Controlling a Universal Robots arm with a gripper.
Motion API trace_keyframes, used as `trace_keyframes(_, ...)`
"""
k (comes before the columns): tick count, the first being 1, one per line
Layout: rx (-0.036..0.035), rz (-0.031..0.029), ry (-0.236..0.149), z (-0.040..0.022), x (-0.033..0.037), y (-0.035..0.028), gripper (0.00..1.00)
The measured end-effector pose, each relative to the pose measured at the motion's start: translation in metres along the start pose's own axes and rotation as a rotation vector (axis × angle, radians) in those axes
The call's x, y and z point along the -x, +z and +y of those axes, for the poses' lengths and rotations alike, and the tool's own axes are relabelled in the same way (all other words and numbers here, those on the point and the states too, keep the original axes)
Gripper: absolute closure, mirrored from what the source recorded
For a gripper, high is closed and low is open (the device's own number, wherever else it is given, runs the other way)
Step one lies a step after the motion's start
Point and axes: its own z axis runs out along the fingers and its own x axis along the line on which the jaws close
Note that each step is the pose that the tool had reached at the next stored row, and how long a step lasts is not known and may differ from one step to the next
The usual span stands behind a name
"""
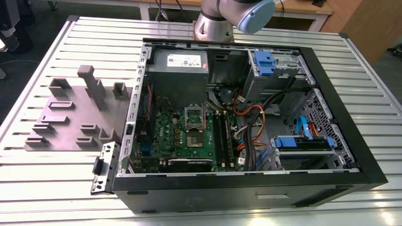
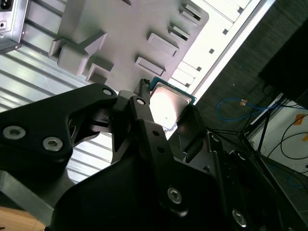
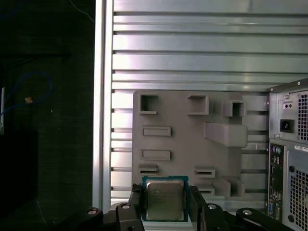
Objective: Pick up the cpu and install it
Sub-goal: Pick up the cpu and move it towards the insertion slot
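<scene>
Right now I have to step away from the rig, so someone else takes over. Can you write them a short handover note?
Hold: the gripper is shut on the cpu, with a finger on each side.
Where: the cpu is lifted above the grey fixture plate, beside the open computer case.
Done: pickup.
Left: the install. The cpu is not yet on the motherboard inside the case.

The fixture plate point(image 1: 63, 127) lies on the bench point(image 1: 50, 188), at the exterior view's left of the computer case point(image 1: 251, 195) — motherboard point(image 1: 169, 127) inside, power supply point(image 1: 179, 70) behind it. In the first wrist view, the cpu point(image 3: 164, 200) sits clamped in the claw point(image 3: 164, 197).
</scene>
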Motion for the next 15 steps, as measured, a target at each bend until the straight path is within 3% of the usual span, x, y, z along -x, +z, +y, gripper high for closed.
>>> trace_keyframes(4,0.0,0.0,0.0,0.0,0.0,-0.0001,0.53)
trace_keyframes(7,0.0,-0.0001,0.0,0.0,-0.0001,-0.0065,0.53)
trace_keyframes(10,0.0002,-0.0002,0.0,0.0,-0.0001,-0.007,0.53)
trace_keyframes(12,0.0001,-0.0001,0.0,0.0,0.0053,-0.0073,0.53)
trace_keyframes(15,-0.0001,0.0002,0.0,-0.0003,0.0054,-0.0075,0.53)
